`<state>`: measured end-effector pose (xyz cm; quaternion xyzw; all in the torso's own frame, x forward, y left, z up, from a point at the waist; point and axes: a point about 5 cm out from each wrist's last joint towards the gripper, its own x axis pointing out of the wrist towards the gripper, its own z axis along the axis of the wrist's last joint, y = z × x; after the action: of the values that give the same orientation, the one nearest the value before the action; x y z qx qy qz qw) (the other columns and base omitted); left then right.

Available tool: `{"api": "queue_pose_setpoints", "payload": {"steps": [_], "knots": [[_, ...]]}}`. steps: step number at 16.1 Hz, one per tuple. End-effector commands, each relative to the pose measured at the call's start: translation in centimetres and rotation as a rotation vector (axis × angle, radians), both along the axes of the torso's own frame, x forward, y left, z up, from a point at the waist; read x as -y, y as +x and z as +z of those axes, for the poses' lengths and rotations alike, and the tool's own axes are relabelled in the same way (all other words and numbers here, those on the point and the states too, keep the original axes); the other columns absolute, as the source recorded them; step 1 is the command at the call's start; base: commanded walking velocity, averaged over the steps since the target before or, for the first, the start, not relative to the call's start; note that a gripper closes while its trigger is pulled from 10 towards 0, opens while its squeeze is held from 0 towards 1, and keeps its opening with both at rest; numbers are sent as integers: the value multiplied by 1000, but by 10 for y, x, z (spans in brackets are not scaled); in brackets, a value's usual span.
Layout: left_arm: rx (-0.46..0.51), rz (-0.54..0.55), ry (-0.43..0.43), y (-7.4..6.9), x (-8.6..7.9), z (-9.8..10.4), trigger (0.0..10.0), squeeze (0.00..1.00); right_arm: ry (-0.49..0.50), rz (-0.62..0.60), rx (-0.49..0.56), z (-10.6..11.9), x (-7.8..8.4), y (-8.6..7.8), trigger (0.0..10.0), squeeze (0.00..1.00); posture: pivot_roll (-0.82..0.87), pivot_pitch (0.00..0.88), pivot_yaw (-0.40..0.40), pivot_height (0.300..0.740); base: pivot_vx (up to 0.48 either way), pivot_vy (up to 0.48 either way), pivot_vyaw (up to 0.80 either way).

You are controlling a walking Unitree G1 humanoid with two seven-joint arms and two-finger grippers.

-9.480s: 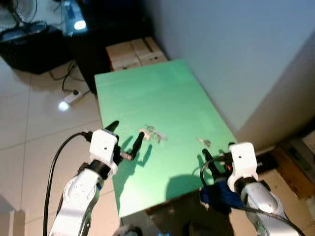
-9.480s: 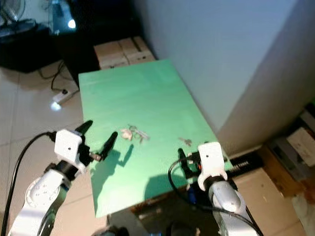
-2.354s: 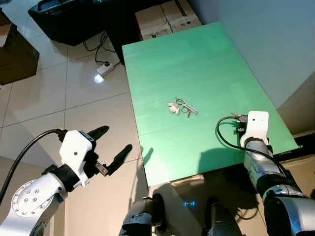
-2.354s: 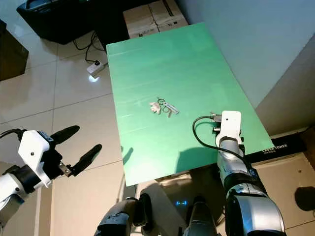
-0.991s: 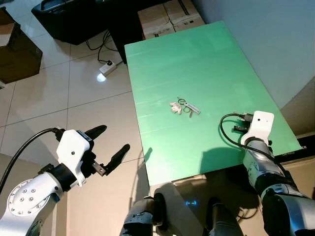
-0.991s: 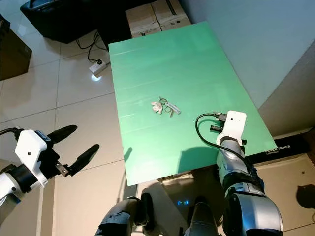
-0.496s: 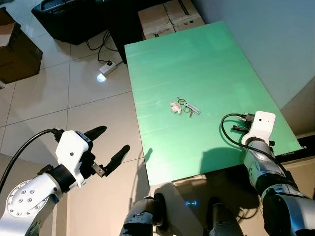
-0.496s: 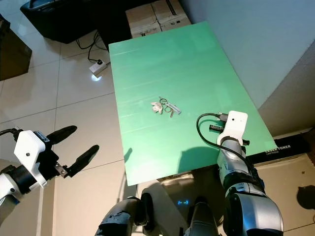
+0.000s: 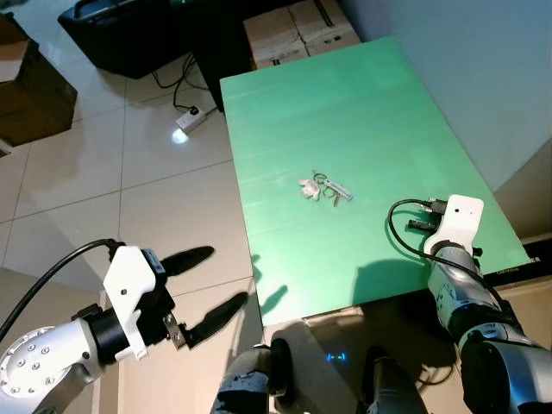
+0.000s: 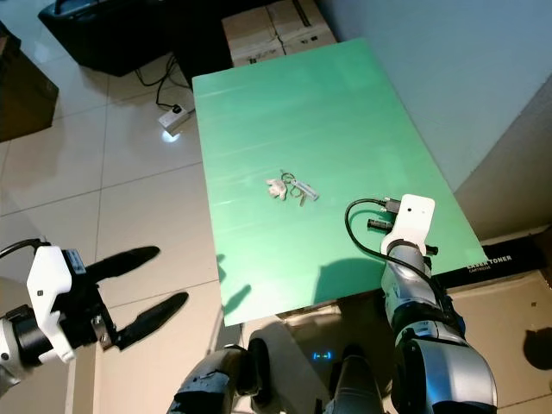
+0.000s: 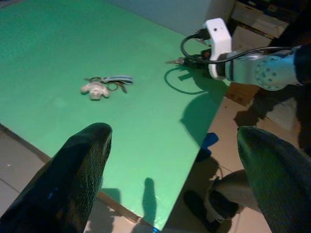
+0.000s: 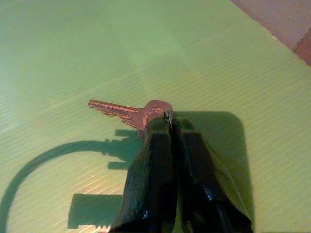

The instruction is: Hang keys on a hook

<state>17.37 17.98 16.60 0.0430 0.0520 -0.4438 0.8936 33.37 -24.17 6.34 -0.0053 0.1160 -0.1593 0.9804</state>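
Observation:
A bunch of keys point(image 9: 323, 187) with a small pale plush charm lies flat in the middle of the green table point(image 9: 345, 103). It shows again in the left wrist view as the key bunch point(image 11: 104, 85). My right gripper point(image 12: 170, 120) rests low on the table near its right front corner, shut on the head of a single brass key point(image 12: 124, 110) whose blade lies on the green surface. From the head camera the right gripper point(image 9: 417, 223) sits under its white wrist block. My left gripper point(image 9: 226, 278) hangs open over the floor, left of the table's front corner, holding nothing.
Cardboard boxes point(image 9: 297, 24) stand past the table's far end. A white power strip point(image 9: 191, 123) with a cable lies on the tiled floor, beside a black case point(image 9: 112, 30) and a brown box point(image 9: 26, 86). A wall runs along the table's right side.
My left arm has drifted toward the table's front corner, fingers still spread. The right gripper has come down and is shut on the single key. The key bunch has not moved.

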Motion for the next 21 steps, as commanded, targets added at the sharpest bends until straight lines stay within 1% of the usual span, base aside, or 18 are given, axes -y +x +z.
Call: {"api": "queue_pose_setpoints", "payload": {"steps": [1, 5, 6, 8, 10, 11, 12, 13, 14, 15, 16, 17, 18, 19, 20, 21], "knots": [[-22, -38, 14, -4, 1, 0, 10000, 0, 22, -2, -30, -11, -2, -7, 0, 0, 237, 267, 226, 740, 0, 0, 0], [-17, -27, 34, -4, -3, -1, 10000, 0, 22, -2, -28, -13, -2, -9, 0, 0, 235, 268, 227, 740, 0, 0, 0], [-6, -3, 35, -2, -5, -3, 10000, 0, 15, -7, -16, -12, -2, -9, 0, 0, 233, 267, 226, 740, 0, 0, 0], [-11, 6, 31, 0, -7, -9, 10000, 0, -7, -23, 33, -8, -3, -9, 0, 0, 219, 259, 218, 740, 0, 0, 0], [-13, 13, 14, 1, -6, -14, 10000, 0, -29, -25, 91, -6, -7, -11, 0, 0, 192, 241, 200, 740, 0, 0, 0], [-2, 26, -7, 3, -3, -16, 10000, 0, -33, -16, 128, -5, -11, -13, 0, 0, 180, 229, 182, 740, 0, 0, 0], [19, 51, -40, 8, -1, -15, 10000, 0, -56, 12, 165, -3, -13, -16, 0, 0, 152, 200, 153, 740, 0, 0, 0], [31, 63, -56, 11, 1, -14, 10000, 0, -71, 26, 181, -2, -13, -18, 0, 0, 143, 192, 147, 740, 0, 0, 0], [75, 124, -124, 22, 3, -9, 10000, 0, -84, 63, 275, 8, -18, -26, 0, 0, 80, 143, 104, 740, 0, 0, 0], [86, 143, -134, 24, 2, -9, 10000, 0, -89, 76, 306, 14, -21, -29, 0, 0, 62, 132, 90, 740, 0, 0, 0], [107, 186, -149, 29, 1, -10, 10000, 0, -93, 94, 347, 23, -25, -33, 0, 0, 27, 104, 75, 740, 0, 0, 0], [132, 282, -162, 38, -1, -14, 10000, 0, -98, 124, 390, 35, -32, -40, 0, 0, -7, 75, 57, 740, 0, 0, 0], [157, 384, -146, 48, -4, -19, 10000, 0, -98, 153, 419, 43, -39, -45, 0, 0, -28, 55, 48, 740, 0, 0, 0], [175, 485, -130, 58, -9, -22, 10000, 0, -92, 203, 444, 53, -51, -49, 0, 0, -51, 24, 40, 740, 0, 0, 0], [209, 554, -102, 66, -10, -22, 10000, 0, -73, 268, 451, 60, -64, -54, 0, 0, -59, 9, 34, 740, 0, 0, 0], [219, 587, -119, 69, -8, -21, 10000, 0, -41, 338, 448, 64, -77, -58, 0, 0, -68, 0, 29, 740, 0, 0, 0]]}}
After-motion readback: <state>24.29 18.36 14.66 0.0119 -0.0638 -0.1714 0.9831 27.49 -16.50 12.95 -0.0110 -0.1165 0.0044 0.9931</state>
